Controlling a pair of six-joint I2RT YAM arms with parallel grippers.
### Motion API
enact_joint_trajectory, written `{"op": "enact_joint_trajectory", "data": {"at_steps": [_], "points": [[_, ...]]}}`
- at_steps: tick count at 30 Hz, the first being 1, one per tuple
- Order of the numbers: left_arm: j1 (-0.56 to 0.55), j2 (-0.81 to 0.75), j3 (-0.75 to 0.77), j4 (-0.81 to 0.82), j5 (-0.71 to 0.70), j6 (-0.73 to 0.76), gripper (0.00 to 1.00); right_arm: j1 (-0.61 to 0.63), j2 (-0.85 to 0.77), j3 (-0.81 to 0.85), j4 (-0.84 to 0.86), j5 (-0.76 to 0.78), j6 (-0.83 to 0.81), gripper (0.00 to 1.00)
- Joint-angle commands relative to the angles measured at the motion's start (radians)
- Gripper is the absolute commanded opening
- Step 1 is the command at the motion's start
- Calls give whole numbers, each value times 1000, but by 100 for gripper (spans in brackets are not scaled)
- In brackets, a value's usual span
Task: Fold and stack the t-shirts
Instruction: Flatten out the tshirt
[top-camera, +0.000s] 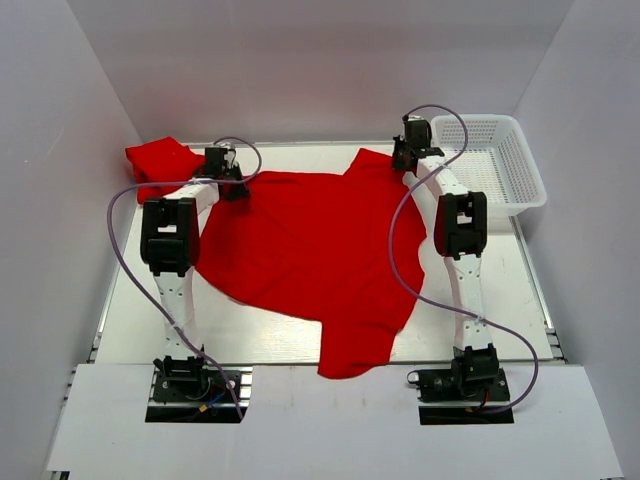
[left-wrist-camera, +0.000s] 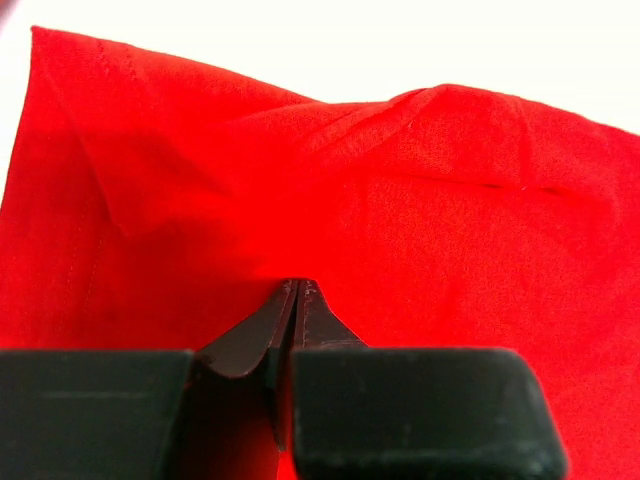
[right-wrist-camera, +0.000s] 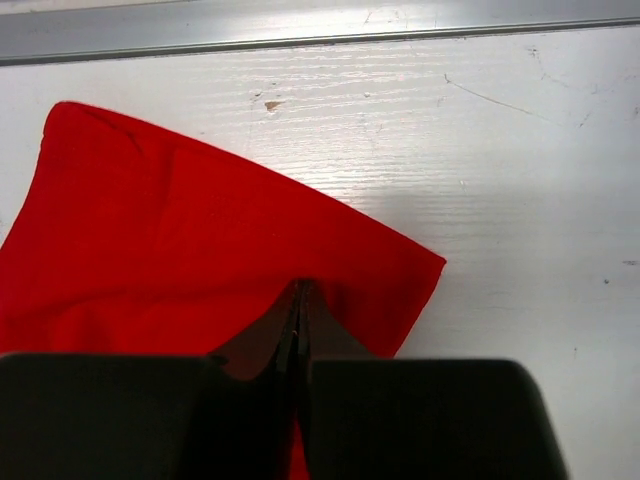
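A large red t-shirt (top-camera: 310, 250) lies spread across the middle of the table, one sleeve hanging toward the near edge. My left gripper (top-camera: 232, 186) is shut on its far left edge; in the left wrist view the closed gripper (left-wrist-camera: 298, 287) pinches the red cloth (left-wrist-camera: 450, 200). My right gripper (top-camera: 405, 160) is shut on the shirt's far right corner; in the right wrist view the closed gripper (right-wrist-camera: 302, 287) pinches the cloth corner (right-wrist-camera: 180, 230). A second red t-shirt (top-camera: 160, 160) lies bunched or folded at the far left corner, just behind the left gripper.
A white mesh basket (top-camera: 530, 170) stands at the far right, close to the right gripper. White walls enclose the table on three sides. A metal rail (right-wrist-camera: 300, 30) runs along the table's far edge. Bare table (top-camera: 260, 330) shows in front of the shirt.
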Motion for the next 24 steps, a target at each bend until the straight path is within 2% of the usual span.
{"op": "enact_joint_trajectory", "data": {"at_steps": [1, 4, 5, 6, 8, 9, 10, 11, 13, 16, 17, 18, 19, 20, 21, 22, 24], "points": [[-6, 59, 28, -24, 1, -17, 16, -12, -20, 18, 34, -18, -23, 3], [-15, 12, -7, -35, 38, -17, 18, -9, -112, -43, 72, -84, -43, 36], [-15, -15, -56, -16, 65, -8, 20, -6, -167, -83, 83, -109, -68, 51], [-15, -76, -74, -4, 66, -8, 26, -4, -199, -120, 96, -119, -75, 59], [-15, -140, -85, -18, 90, 16, 39, -4, -320, -152, 103, -133, -84, 73], [-15, -172, -95, -36, 90, 41, 47, -7, -351, -193, 102, -139, -87, 75], [-15, -239, -95, -47, 90, 52, 62, -6, -412, -210, 102, -141, -90, 79], [-15, -276, -95, -57, 90, 73, 66, -1, -475, -230, 91, -149, -102, 82], [-15, -351, -111, -77, 60, 73, 72, 0, -562, -311, 62, -176, -99, 83], [-15, -506, -211, -111, -29, 82, 73, 8, -733, -500, 42, -265, -107, 82], [-15, -538, -237, -126, -58, 82, 72, 11, -796, -614, 75, -280, -99, 79], [-15, -599, -266, -142, -89, 67, 68, 17, -822, -670, 85, -326, -70, 73], [-15, -629, -338, -168, -114, 49, 63, 29, -853, -845, 96, -333, -60, 70], [-15, -685, -376, -179, -152, 40, 50, 45, -939, -905, 149, -377, -35, 62], [-15, -686, -418, -179, -152, 39, 43, 45, -963, -960, 151, -385, -24, 56], [-15, -741, -497, -179, -161, 39, 39, 75, -985, -1093, 155, -393, -18, 50], [-15, -781, -562, -179, -161, 30, 26, 112, -1058, -1164, 143, -412, 3, 41]]}}
